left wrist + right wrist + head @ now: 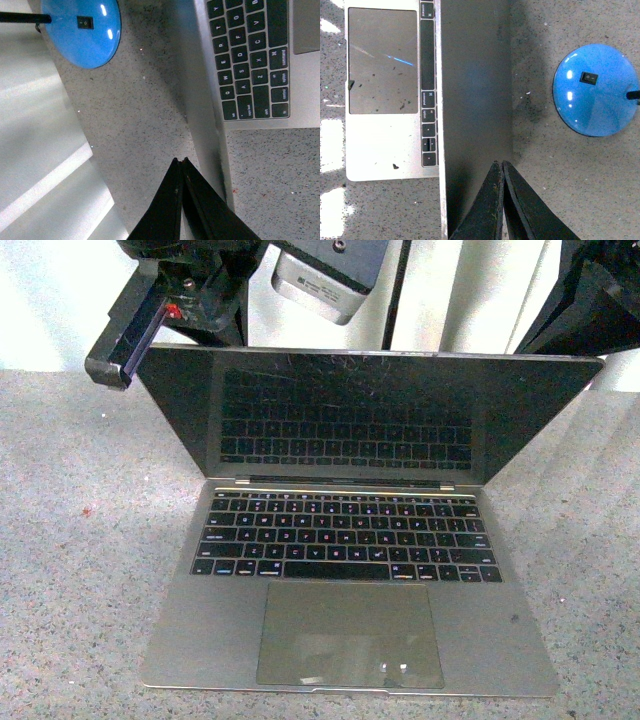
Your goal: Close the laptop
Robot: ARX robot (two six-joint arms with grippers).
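Note:
The silver-grey laptop (350, 620) stands open on the speckled grey table, its scratched black screen (360, 415) facing me. My left gripper (110, 368) is shut and empty, right at the lid's top left corner. In the left wrist view its closed fingertips (180, 161) lie just behind the lid's edge (202, 110), with the keyboard (255, 60) beyond. My right gripper (588, 315) is shut and empty above and behind the lid's top right corner. In the right wrist view its tips (500, 164) hover over the lid's back (475, 90); the trackpad (382, 60) shows past it.
A blue round lamp base (82, 30) with a black switch and stem stands on the table behind the laptop; it also shows in the right wrist view (597, 90). A grey camera block (325, 275) hangs above the screen. A white wall lies behind.

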